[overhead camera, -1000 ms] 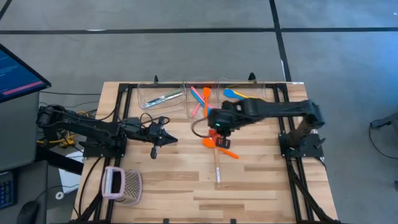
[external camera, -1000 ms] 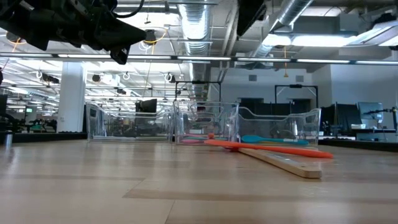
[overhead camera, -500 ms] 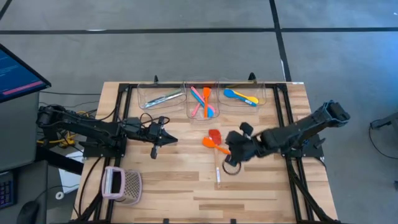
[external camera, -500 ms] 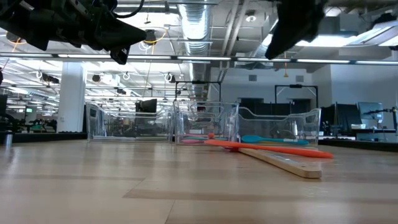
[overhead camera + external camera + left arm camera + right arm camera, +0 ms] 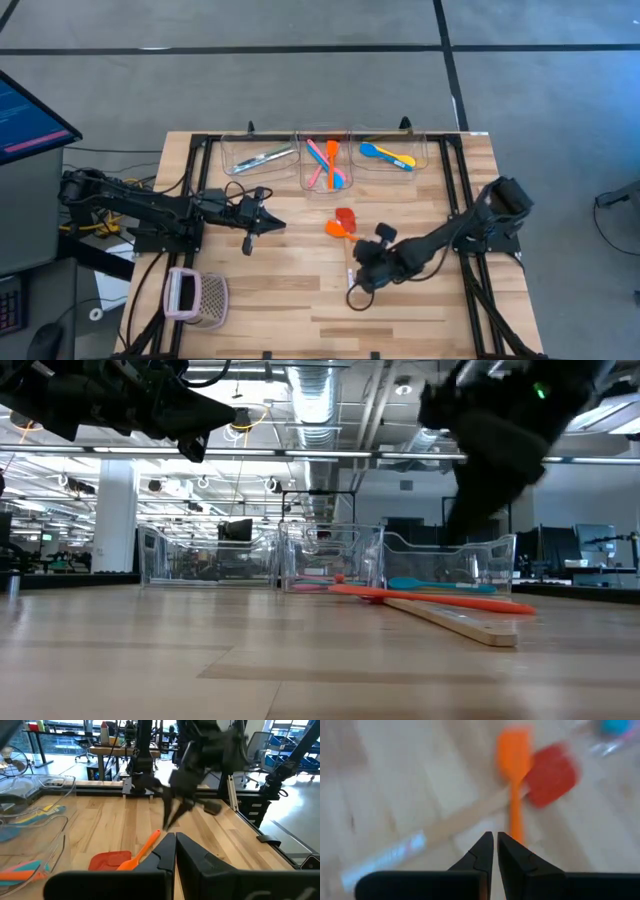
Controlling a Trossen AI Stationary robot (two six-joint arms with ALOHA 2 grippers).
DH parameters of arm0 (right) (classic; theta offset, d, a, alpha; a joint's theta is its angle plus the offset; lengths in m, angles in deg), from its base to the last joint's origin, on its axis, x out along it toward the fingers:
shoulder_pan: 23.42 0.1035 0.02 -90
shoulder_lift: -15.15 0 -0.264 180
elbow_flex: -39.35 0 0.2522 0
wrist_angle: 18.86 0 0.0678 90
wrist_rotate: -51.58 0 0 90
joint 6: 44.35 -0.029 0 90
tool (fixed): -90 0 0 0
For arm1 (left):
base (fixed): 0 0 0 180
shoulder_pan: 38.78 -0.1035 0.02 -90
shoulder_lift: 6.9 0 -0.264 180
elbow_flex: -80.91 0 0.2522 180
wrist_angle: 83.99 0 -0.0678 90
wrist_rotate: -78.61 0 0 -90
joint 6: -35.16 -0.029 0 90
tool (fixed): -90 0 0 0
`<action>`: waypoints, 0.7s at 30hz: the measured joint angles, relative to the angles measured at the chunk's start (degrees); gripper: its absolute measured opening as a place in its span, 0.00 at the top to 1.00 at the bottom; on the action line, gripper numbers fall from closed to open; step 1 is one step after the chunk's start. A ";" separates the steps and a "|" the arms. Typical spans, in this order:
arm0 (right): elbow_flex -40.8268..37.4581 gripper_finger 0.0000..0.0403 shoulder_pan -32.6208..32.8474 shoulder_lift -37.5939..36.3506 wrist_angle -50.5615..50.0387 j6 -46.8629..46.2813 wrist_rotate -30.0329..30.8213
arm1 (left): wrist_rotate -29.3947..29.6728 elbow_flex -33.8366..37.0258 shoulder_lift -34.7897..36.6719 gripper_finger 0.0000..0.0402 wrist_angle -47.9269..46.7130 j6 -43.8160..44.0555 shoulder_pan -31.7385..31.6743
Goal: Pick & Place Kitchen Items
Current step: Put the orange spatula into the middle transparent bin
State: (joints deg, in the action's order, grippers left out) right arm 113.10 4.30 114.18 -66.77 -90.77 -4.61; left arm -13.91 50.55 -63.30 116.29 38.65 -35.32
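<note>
A red-headed spatula (image 5: 345,218) lies on the table, its wooden handle (image 5: 351,285) pointing toward the near edge. An orange spoon (image 5: 335,230) lies across that handle. My right gripper (image 5: 361,280) hangs shut just above them, slanting down, and in its wrist view the fingertips (image 5: 495,842) stand over the orange spoon's handle (image 5: 515,815) with nothing between them. My left gripper (image 5: 276,224) waits shut and level over the table's left half. Other utensils lie in the bins at the far edge.
Three clear bins stand in a row at the far edge: the left bin (image 5: 262,158) with cutlery, the middle bin (image 5: 322,165) with pink, orange and blue spoons, the right bin (image 5: 390,152) with a blue and a yellow spoon. A pink-and-white mesh basket (image 5: 197,296) sits near left.
My right gripper has swung from beside the middle bin toward the table's near edge and come down, rolling as it went. It now hangs low over the spatula's handle. The spatula and the orange spoon have stayed where they were.
</note>
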 joint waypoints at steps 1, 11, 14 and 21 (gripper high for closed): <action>0.08 0.95 -0.22 1.02 -0.34 1.84 -2.75 | 0.00 0.00 0.00 1.00 -0.02 0.00 0.00; 2.21 0.85 -7.41 2.35 -2.69 7.69 -15.88 | -0.02 0.02 0.00 1.00 -0.02 0.00 0.00; 2.36 0.81 -10.99 1.33 -4.04 10.70 -20.85 | -0.02 0.00 0.00 1.00 -0.04 0.00 0.02; 2.27 0.66 -19.06 1.05 -5.27 18.35 -33.07 | -0.04 0.00 0.00 1.00 -0.07 0.00 0.02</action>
State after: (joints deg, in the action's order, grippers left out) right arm 115.37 -14.75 115.23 -72.04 -72.42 -37.69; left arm -13.96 50.55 -63.30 116.23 38.65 -35.30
